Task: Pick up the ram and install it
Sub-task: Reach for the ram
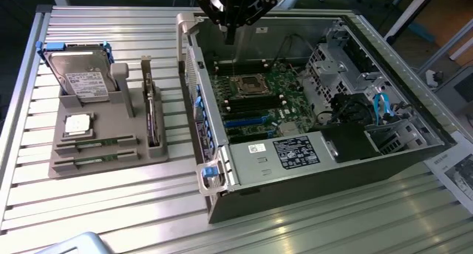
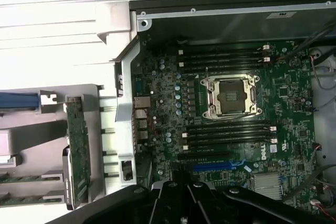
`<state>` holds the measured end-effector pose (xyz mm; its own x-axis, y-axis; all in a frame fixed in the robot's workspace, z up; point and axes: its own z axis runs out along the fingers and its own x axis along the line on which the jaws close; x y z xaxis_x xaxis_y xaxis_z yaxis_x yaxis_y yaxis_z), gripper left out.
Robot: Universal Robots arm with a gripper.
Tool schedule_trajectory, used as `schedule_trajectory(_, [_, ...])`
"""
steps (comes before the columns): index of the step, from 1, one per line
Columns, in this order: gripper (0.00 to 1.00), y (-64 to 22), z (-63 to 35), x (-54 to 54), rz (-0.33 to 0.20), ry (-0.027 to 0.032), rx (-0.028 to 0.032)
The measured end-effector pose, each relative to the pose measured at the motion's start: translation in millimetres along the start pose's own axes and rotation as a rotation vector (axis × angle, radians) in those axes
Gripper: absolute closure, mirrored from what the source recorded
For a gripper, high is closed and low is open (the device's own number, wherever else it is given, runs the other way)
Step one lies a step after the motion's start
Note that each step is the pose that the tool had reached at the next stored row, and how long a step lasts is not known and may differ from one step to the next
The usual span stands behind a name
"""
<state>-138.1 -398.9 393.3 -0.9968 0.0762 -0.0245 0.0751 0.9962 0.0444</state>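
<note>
Two green ram sticks lie in slots at the front of a grey holder on the exterior view's left; in the wrist view their ends sit beside the holder's edge. My gripper hangs high over the inside of the open computer case, far from the ram sticks, shut with nothing in it. Its dark body also appears in the wrist view. The motherboard lies below, with long dark memory slots on both sides of the processor socket.
The holder also carries a hard drive, a square silver processor chip and a dark card standing on edge. Case walls, a drive cage and blue cables surround the motherboard. All rests on a slatted metal table.
</note>
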Motion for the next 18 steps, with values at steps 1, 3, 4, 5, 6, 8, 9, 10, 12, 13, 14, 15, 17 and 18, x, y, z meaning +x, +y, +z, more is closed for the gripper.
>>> schedule_trajectory(1, [0.9, -0.1, -0.1, 1.8, 0.0, 0.0, 0.0])
schedule_trajectory(3, [0.9, -0.4, -0.2, 5.1, 0.0, 0.0001, 0.0001])
schedule_trajectory(4, [0.9, -0.5, -0.2, 6.8, 0.0, 0.0001, 0.0001])
schedule_trajectory(5, [0.9, -0.7, -0.2, 9.2, 0.0, 0.0, 0.0])
schedule_trajectory(6, [0.9, -0.8, -0.3, 10.5, 0.0, 0.0, 0.0001])
schedule_trajectory(8, [0.9, -1.0, -0.4, 13.4, 0.0, 0.0, 0.0001])
schedule_trajectory(9, [0.9, -1.1, -0.4, 14.7, 0.0, 0.0, 0.0])
schedule_trajectory(10, [0.9, -1.2, -0.5, 16.0, 0.0, 0.0001, 0.0])
schedule_trajectory(12, [0.9, -1.5, -0.6, 20.2, 0.0, 0.0, 0.0])
schedule_trajectory(13, [0.9, -1.7, -0.6, 21.9, 0.0, -0.0001, 0.0])
schedule_trajectory(14, [0.9, -1.7, -0.6, 23.2, 0.0, 0.0, 0.0])
schedule_trajectory(15, [0.9, -1.9, -0.7, 24.8, 0.0, 0.0, 0.0])
schedule_trajectory(17, [0.9, -2.1, -0.8, 28.1, 0.0, 0.0, 0.0])
schedule_trajectory(18, [0.9, -2.2, -0.8, 29.8, 0.0, 0.0, 0.0001])
